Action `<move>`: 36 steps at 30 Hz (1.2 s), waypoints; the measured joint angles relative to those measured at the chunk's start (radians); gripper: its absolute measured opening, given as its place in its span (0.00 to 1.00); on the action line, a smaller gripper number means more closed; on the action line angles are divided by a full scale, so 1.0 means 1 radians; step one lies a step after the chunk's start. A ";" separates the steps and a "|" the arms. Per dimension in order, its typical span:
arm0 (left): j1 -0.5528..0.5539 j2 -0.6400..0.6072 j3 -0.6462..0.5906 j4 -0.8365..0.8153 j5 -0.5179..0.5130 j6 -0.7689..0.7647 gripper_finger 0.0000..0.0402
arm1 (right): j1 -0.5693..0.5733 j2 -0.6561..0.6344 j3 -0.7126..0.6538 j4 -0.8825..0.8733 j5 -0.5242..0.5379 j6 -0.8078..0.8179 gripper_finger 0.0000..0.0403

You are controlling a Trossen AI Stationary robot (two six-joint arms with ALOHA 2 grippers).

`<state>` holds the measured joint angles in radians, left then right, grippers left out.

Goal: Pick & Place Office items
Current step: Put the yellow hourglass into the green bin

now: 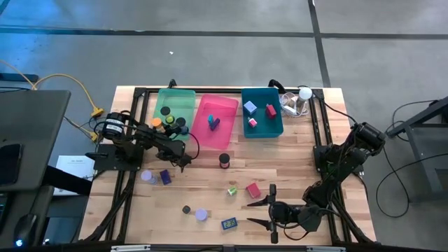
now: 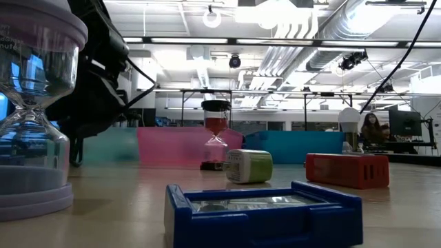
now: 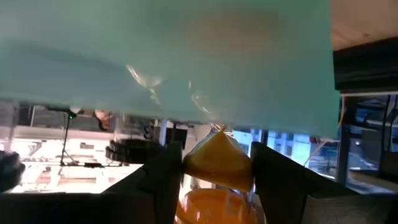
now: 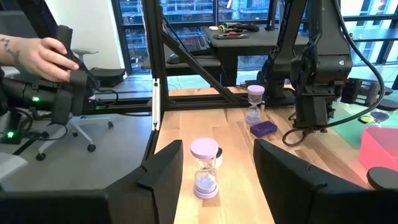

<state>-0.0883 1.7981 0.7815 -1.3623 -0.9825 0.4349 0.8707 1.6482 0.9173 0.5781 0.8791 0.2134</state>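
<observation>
So the orange sand timer (image 3: 217, 205) is clamped in the left tool (image 3: 216, 155). Both fingers press on the glass around its waist, and it's right up against the wall of the green bin (image 3: 155, 62). From the wrist view I can't tell if it's inside or just outside that bin.

The green bin already has a few black-capped and orange pieces in it. The pink bin (image 1: 203, 126) sits touching the green bin's side, and the teal bin (image 1: 276, 129) is one further along, with a blue, a red and a pink block inside.

Loose stuff on the tabletop (image 1: 301, 175), going outward from the green bin:
- a lavender sand timer (image 1: 147, 176) and a purple block (image 1: 165, 176), fairly near it
- a red-sand timer with a black cap (image 1: 224, 159), standing upright
- a light green block (image 1: 232, 190) and a red block (image 1: 253, 190), farther off
- a black-capped piece (image 1: 186, 209), another lavender sand timer (image 1: 201, 215) and a blue-framed item (image 1: 229, 224), farthest out

The right tool (image 1: 271, 212) is well away from the green bin, high over the tabletop. Its fingers are apart and holding nothing, and it's aimed at that second lavender timer without touching it.
</observation>
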 joint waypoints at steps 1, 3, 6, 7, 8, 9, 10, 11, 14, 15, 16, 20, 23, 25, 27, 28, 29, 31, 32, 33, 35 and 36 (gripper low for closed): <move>0.000 0.000 0.000 0.015 0.000 0.009 0.42 | 0.000 0.000 0.000 0.000 0.000 0.000 0.46; 0.000 0.000 0.000 0.035 0.001 0.025 0.42 | 0.000 0.000 0.000 0.000 0.000 0.000 0.46; 0.000 0.000 0.000 0.055 0.007 0.059 0.42 | 0.000 0.000 0.000 0.000 0.000 0.000 0.46; 0.000 0.000 0.000 0.058 0.013 0.072 0.42 | 0.000 0.000 0.000 0.000 0.000 0.000 0.46; 0.000 0.001 0.000 0.062 0.028 0.084 0.42 | 0.000 0.000 0.000 0.000 0.000 0.000 0.46; 0.000 0.001 0.000 0.062 0.044 0.095 0.42 | 0.000 0.000 0.000 0.000 0.000 0.000 0.46; 0.000 0.001 0.000 0.062 0.061 0.105 0.42 | 0.000 0.000 0.000 0.000 0.000 0.000 0.46; 0.000 0.001 0.000 0.062 0.077 0.114 0.43 | 0.000 0.000 0.000 0.000 0.000 0.000 0.46; -0.001 0.001 0.000 0.059 0.105 0.116 0.43 | 0.000 0.000 0.000 0.000 -0.001 0.000 0.46; -0.001 0.001 0.000 0.058 0.111 0.099 0.43 | 0.000 0.000 0.000 0.000 -0.001 0.000 0.46; -0.001 0.001 0.000 0.056 0.114 0.078 0.43 | 0.000 0.000 0.000 0.000 0.000 0.000 0.46; -0.001 0.001 0.000 0.055 0.113 0.052 0.43 | 0.000 0.000 0.000 0.000 0.000 0.000 0.46; 0.000 0.001 0.000 0.055 0.113 0.050 0.43 | 0.000 0.000 0.000 0.000 0.000 -0.001 0.46; -0.002 0.001 0.000 0.056 0.115 0.048 0.43 | 0.000 0.000 0.000 0.000 0.000 -0.006 0.46; -0.002 0.001 0.000 0.056 0.114 0.047 0.43 | 0.000 0.000 0.000 0.000 0.000 -0.007 0.46; -0.002 0.001 0.000 0.056 0.113 0.047 0.43 | 0.000 0.000 0.000 0.000 0.000 -0.008 0.46; -0.002 0.001 0.000 0.056 0.109 0.047 0.43 | 0.000 0.000 0.000 -0.001 0.000 -0.008 0.46; -0.002 0.001 0.000 0.056 0.105 0.047 0.43 | 0.000 0.000 0.000 -0.001 0.000 -0.008 0.46; -0.002 0.001 0.000 0.056 0.105 0.046 0.43 | 0.000 0.000 0.000 0.000 0.000 -0.008 0.46; -0.002 0.001 0.000 0.056 0.105 0.046 0.43 | 0.000 0.000 0.000 -0.001 0.000 -0.008 0.46; -0.002 0.001 0.000 0.056 0.105 0.046 0.43 | 0.000 0.000 0.000 0.000 0.000 -0.008 0.46; -0.002 0.001 0.000 0.056 0.105 0.046 0.43 | 0.000 0.000 0.000 -0.001 -0.001 -0.008 0.46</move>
<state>-0.0898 1.7988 0.7811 -1.3060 -0.8780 0.4804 0.8707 1.6482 0.9173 0.5776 0.8786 0.2058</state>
